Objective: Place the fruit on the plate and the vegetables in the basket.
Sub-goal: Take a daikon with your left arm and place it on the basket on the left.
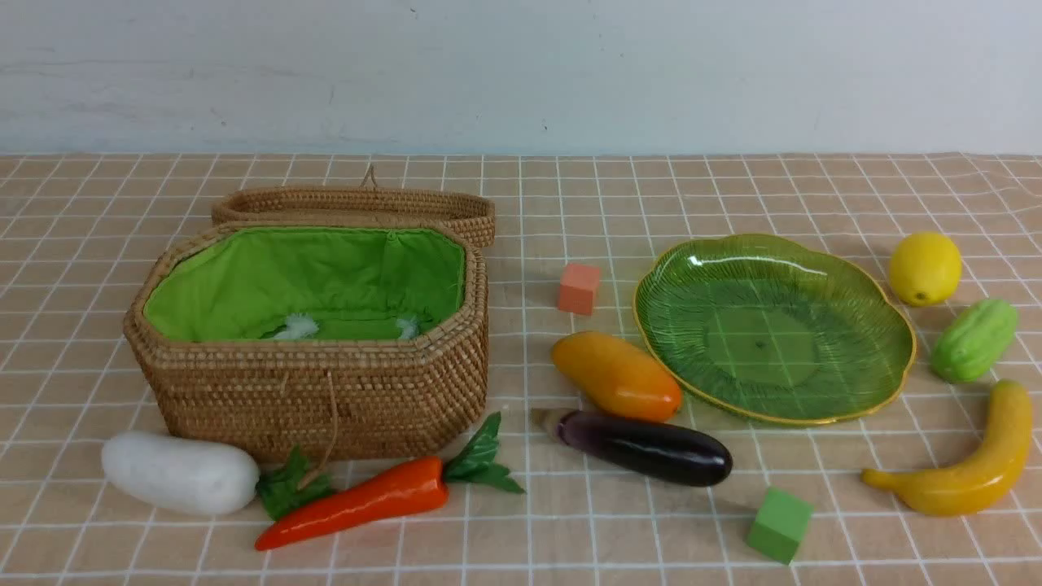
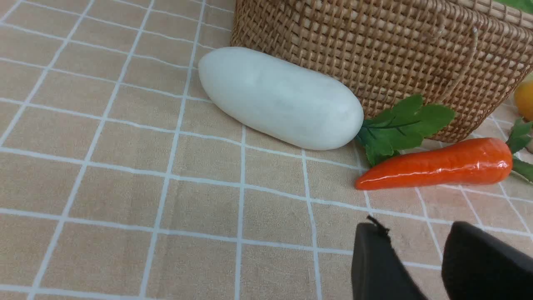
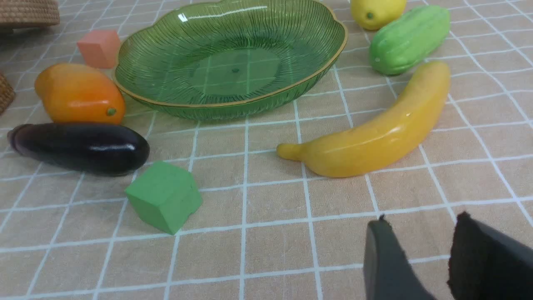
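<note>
The wicker basket (image 1: 317,382) stands open at left, its green lining bare. In front of it lie a white radish (image 1: 179,474) and a carrot (image 1: 358,503). The green plate (image 1: 773,325) is empty at right. A mango (image 1: 616,375) and a purple eggplant (image 1: 647,447) lie left of the plate; a lemon (image 1: 924,268), a light-green gourd (image 1: 974,339) and a banana (image 1: 969,468) lie to its right. My left gripper (image 2: 416,229) is open over bare cloth, short of the carrot (image 2: 441,164) and radish (image 2: 279,98). My right gripper (image 3: 420,223) is open, short of the banana (image 3: 374,131). Neither arm shows in the front view.
An orange-pink cube (image 1: 578,288) sits between the basket and the plate. A green cube (image 1: 779,525) lies near the table's front edge, beside the eggplant. The basket's lid (image 1: 358,203) hangs behind it. A pale wall closes the far side of the checked cloth.
</note>
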`<state>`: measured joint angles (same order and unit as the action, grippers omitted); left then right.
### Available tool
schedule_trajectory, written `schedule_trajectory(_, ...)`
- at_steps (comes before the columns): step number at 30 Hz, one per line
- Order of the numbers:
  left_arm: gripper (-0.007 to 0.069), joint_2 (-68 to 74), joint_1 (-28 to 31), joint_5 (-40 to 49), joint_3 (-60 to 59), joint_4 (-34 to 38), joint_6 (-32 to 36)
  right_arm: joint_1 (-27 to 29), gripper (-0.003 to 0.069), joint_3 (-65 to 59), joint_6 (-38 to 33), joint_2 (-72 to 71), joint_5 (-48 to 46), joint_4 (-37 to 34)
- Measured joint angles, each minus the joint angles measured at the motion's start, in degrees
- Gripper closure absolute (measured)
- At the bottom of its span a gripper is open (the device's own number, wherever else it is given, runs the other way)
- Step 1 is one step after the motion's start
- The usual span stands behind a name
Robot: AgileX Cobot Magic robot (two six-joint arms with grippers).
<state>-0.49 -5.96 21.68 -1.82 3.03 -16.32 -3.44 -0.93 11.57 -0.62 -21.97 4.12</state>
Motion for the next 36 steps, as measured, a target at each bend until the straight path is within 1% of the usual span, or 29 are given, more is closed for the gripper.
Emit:
schedule_trajectory(23,0.0386,0.0,0.0,0.0,0.0,0.0,0.0,0.0,0.0417,0.0,0.0,0.0,0.0,0.0)
schedule_trajectory(26,0.0386,0.0,0.0,-1.1,0.0,0.1,-0.1,0.0,0.0417,0.0,0.0,0.0,0.0,0.0)
schedule_trajectory(29,0.0386,0.0,0.0,-6.4,0.0,3.3,-2.2,0.0,0.0417,0.0,0.0,0.0,0.0,0.0)
schedule_trajectory(32,0.0386,0.0,0.0,-12.4,0.0,9.5,-5.4,0.0,0.0417,0.0,0.0,0.0,0.0,0.0)
schedule_trajectory(36,0.0386,0.0,0.0,-18.8,0.0,14.7,-7.2,0.0,0.0417,0.0,0.0,0.0,0.0,0.0)
